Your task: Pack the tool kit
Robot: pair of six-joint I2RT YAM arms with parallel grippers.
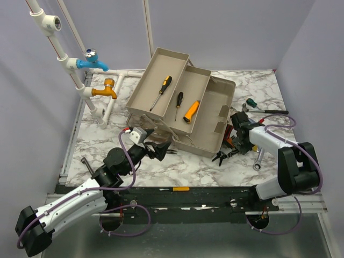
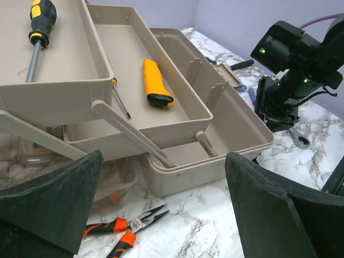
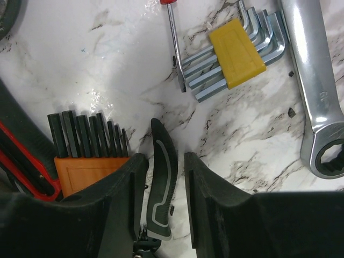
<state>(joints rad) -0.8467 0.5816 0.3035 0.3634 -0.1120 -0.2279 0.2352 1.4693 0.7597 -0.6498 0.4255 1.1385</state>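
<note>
Your right gripper (image 3: 164, 158) straddles a dark tool handle (image 3: 163, 188) lying flat on the table. A sliver shows on each side, so it is not clamped, and the fingers are lined up along the handle for a clean pinch. An orange hex-key holder (image 3: 86, 172) crowds one finger, and a yellow hex-key set (image 3: 236, 54) lies ahead of the tips. The toolbox (image 1: 207, 142) sits just beside this gripper, trays fanned out to take loose tools. Your left gripper (image 2: 164, 156) hangs spread wide and empty, facing the toolbox's front, with orange-handled pliers (image 2: 123, 231) below it, probably next.
</note>
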